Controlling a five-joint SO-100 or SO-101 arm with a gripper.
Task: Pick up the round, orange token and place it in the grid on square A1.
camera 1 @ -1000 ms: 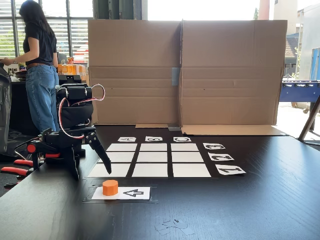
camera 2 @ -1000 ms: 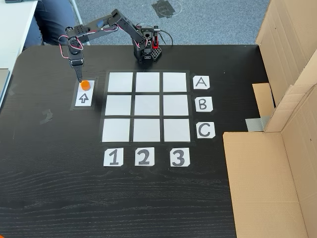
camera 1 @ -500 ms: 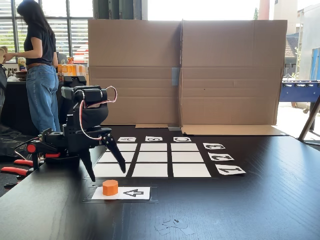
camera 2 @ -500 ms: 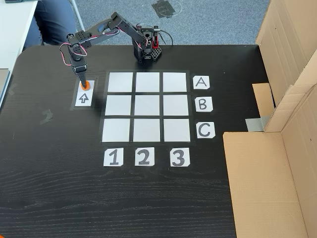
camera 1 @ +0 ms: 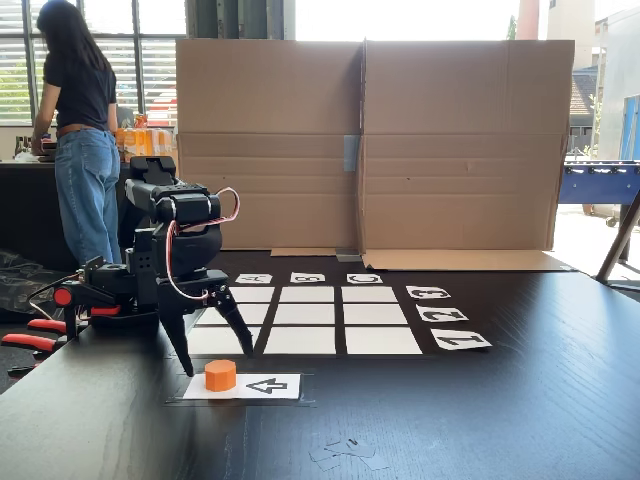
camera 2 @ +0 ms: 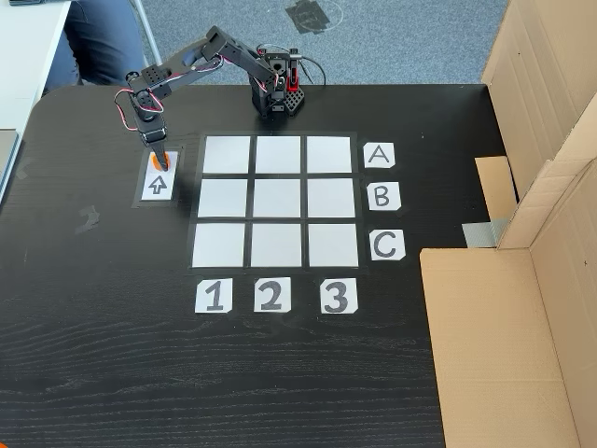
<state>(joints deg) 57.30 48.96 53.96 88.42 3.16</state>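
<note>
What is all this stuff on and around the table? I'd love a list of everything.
token: one, orange, on the arrow card, between the pincer's fingers
arrow card: one, white with black arrow, beside the grid
grid: nine white cells, mid-table
square A1: white corner cell nearest the token, bare
letter cards A, B, C: three, white, along one grid edge
number cards 1, 2, 3: three, white, along another edge
cardboard: brown walls at the table's far end
table: one, black wood
pliers: red handles, table edge by the arm's base
people: two, one standing in the background, one in jeans near the table corner
arm: one, black, reaching to the token
pincer: open, straddling the token
</note>
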